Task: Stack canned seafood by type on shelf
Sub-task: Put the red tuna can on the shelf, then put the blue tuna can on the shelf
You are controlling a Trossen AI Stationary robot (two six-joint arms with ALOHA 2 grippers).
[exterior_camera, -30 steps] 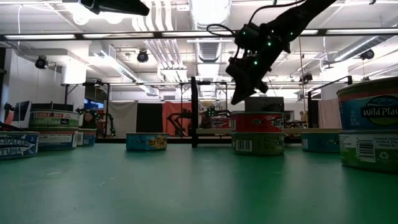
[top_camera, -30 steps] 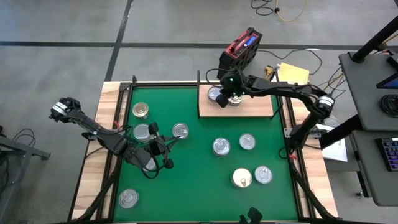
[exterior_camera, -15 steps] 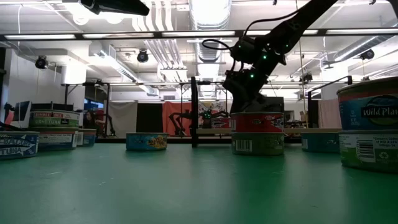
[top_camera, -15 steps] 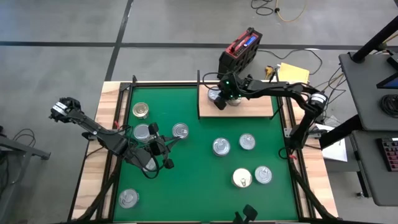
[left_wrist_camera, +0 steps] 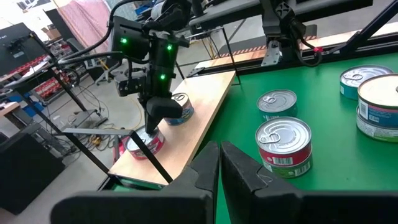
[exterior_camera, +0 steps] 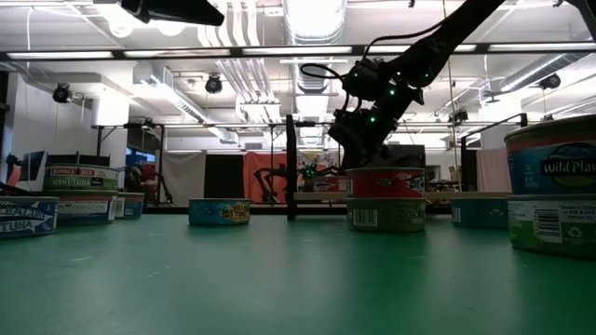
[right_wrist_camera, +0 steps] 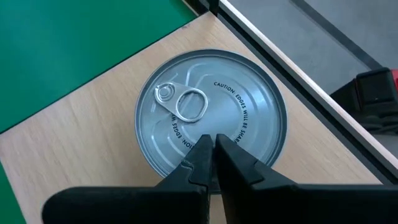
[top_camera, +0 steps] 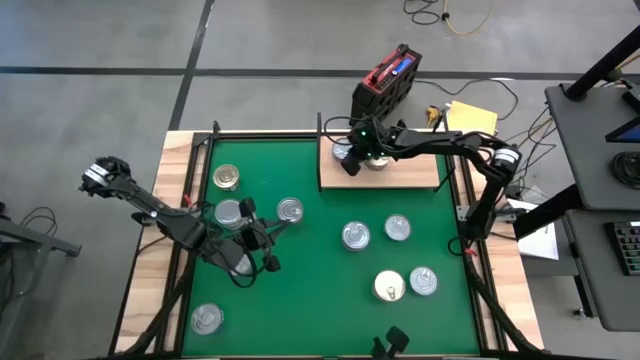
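The pale wooden shelf (top_camera: 405, 172) lies at the mat's far right and bears two cans. One silver-lidded can (right_wrist_camera: 211, 112) stands near the shelf's left edge, the other (top_camera: 379, 160) beside it. My right gripper (right_wrist_camera: 211, 144) is shut, slanting down over the first can's lid. Several more cans stand upright on the green mat, among them a silver one (top_camera: 355, 235) and a gold-lidded one (top_camera: 389, 287). My left gripper (top_camera: 265, 250) is shut and holds nothing, hovering over the mat's left part near two cans (top_camera: 228, 213) (top_camera: 290, 210). My right gripper's shut fingertips (right_wrist_camera: 202, 149) stand over the near part of the can's lid (right_wrist_camera: 233, 134), beside the pull ring, coming from above at a slant. Whether they touch the lid I cannot tell. The can stands upright on the shelf.
A thin black upright frame (top_camera: 320, 150) stands along the shelf's left edge. A red and black box (top_camera: 386, 82) sits on the floor behind the table. The mat's middle (top_camera: 320, 270) has free room. A red-labelled can (left_wrist_camera: 284, 142) stands close in front of my left gripper.
My right gripper has come down toward the can at the shelf's left edge and shifted a little toward the table's left, staying shut. That can has shifted slightly to the left; the other cans have kept their places.
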